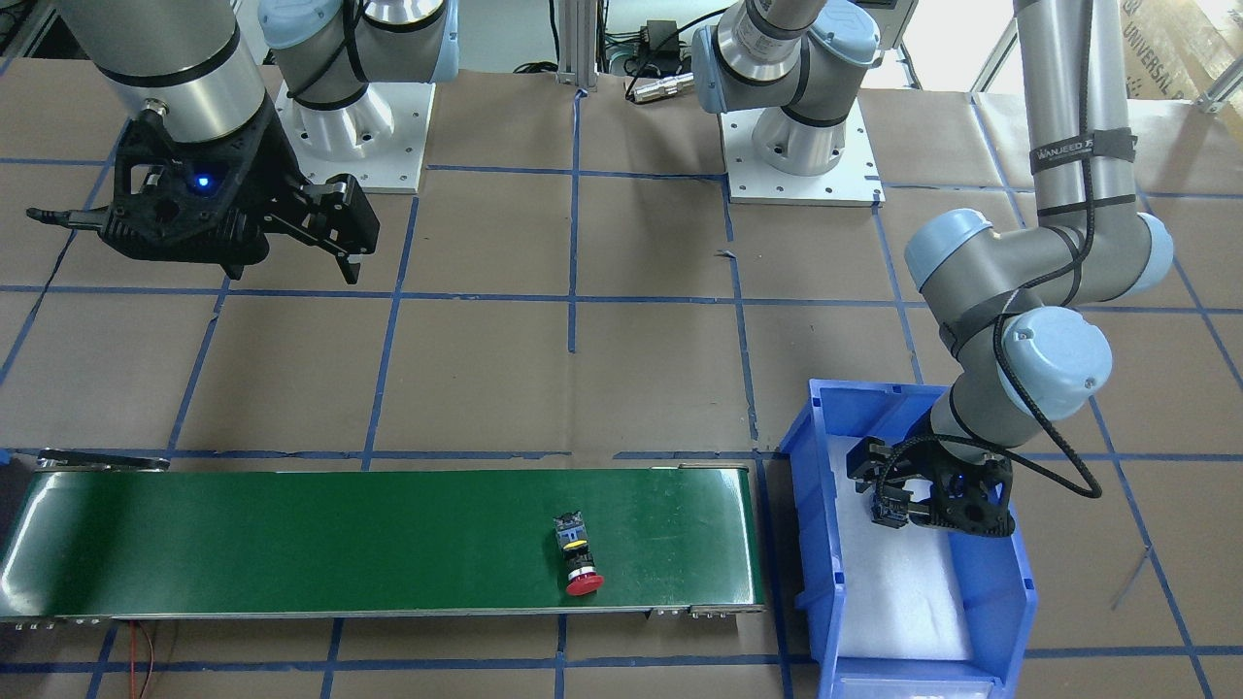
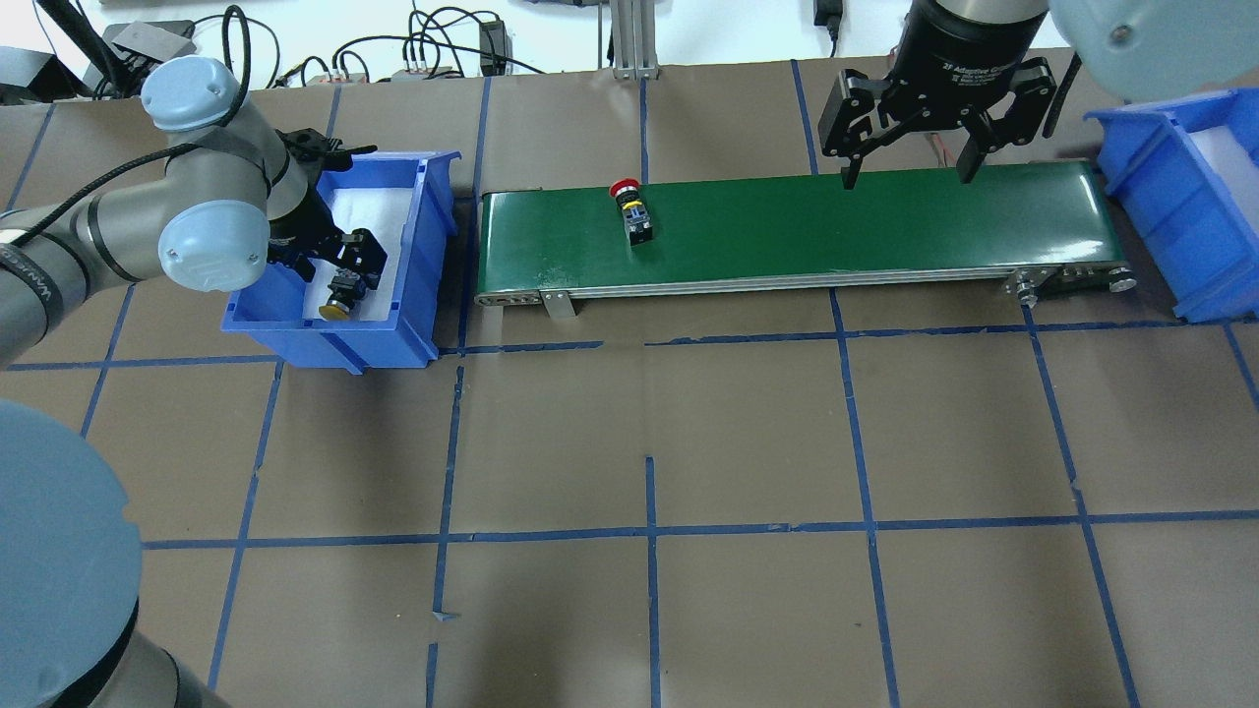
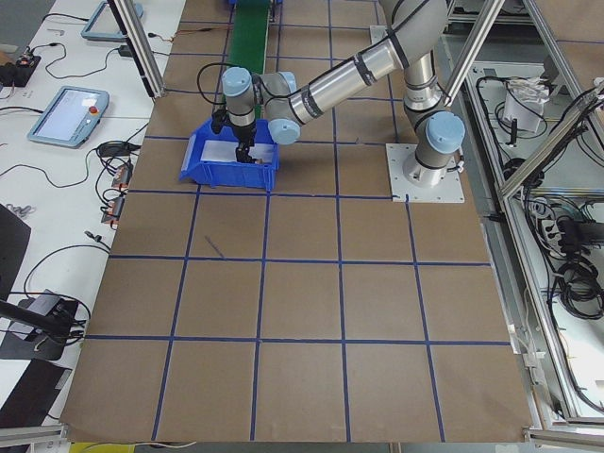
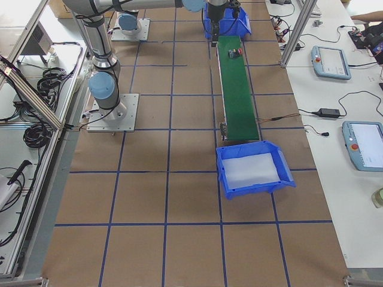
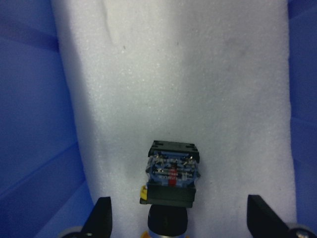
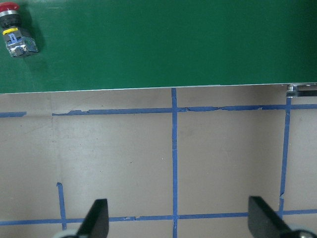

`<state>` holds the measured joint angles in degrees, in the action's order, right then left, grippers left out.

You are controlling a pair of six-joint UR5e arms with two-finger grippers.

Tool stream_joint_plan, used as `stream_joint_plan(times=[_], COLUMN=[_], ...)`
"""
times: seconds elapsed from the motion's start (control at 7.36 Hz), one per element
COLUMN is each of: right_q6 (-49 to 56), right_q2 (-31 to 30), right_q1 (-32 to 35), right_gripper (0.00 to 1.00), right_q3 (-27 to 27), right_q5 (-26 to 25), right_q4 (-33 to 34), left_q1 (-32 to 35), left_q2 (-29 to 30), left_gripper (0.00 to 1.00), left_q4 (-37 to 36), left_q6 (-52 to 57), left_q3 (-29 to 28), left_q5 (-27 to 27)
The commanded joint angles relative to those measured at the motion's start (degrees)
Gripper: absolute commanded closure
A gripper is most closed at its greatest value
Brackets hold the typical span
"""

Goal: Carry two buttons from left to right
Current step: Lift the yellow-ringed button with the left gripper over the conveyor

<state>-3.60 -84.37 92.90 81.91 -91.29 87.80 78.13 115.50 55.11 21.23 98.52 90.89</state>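
- I read the step in hand as the pick of the yellow button (image 5: 171, 174) out of the left bin (image 2: 334, 342), which stands near the desk's (image 2: 748, 610) far left corner.
- The left claw (image 2: 334, 267) is down inside that bin, spread wide. Its fingers (image 5: 103, 218) stand on either side of the button with clear gaps, so it grips nothing and touches nothing I can see.
- The button lies on its side on the white foam (image 5: 173, 74), contact block up in the wrist view, cap toward the wrist.
- To do this well, I would keep the claw centred over the black collar, ease down until the tips reach the foam, then close across the collar or the block, not the round cap, which I expect would slip.
- After that, I would lift straight up to clear the bin wall before swinging toward the belt (image 2: 836, 231).
- The red button (image 2: 632, 206) is already lying on the belt along the desk's far edge, near the belt's left end.
- The right claw (image 2: 907, 177) hovers by the belt's right end, spread wide and empty, near the right bin (image 2: 1161, 221) at the far right corner.
- I would set the yellow one down well apart from the red.
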Motion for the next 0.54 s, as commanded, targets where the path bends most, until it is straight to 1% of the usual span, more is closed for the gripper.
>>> stream_joint_plan(times=[0.0, 0.27, 0.41], right_q6=[0.0, 0.0, 0.0], right_q2=[0.0, 0.0, 0.0], right_q1=[0.0, 0.0, 0.0], right_gripper=[0.0, 0.0, 0.0], right_q3=[0.0, 0.0, 0.0], right_q5=[-0.02, -0.02, -0.02], right_q4=[0.0, 0.0, 0.0], left_q1=[0.09, 0.09, 0.18], left_q2=[1.92, 2.1, 2.02], left_gripper=[0.15, 0.5, 0.56], left_q4=[-2.45, -2.73, -2.73], left_q6=[0.13, -0.3, -0.74], left_q3=[-0.09, -0.09, -0.26], left_q5=[-0.01, -0.1, -1.31])
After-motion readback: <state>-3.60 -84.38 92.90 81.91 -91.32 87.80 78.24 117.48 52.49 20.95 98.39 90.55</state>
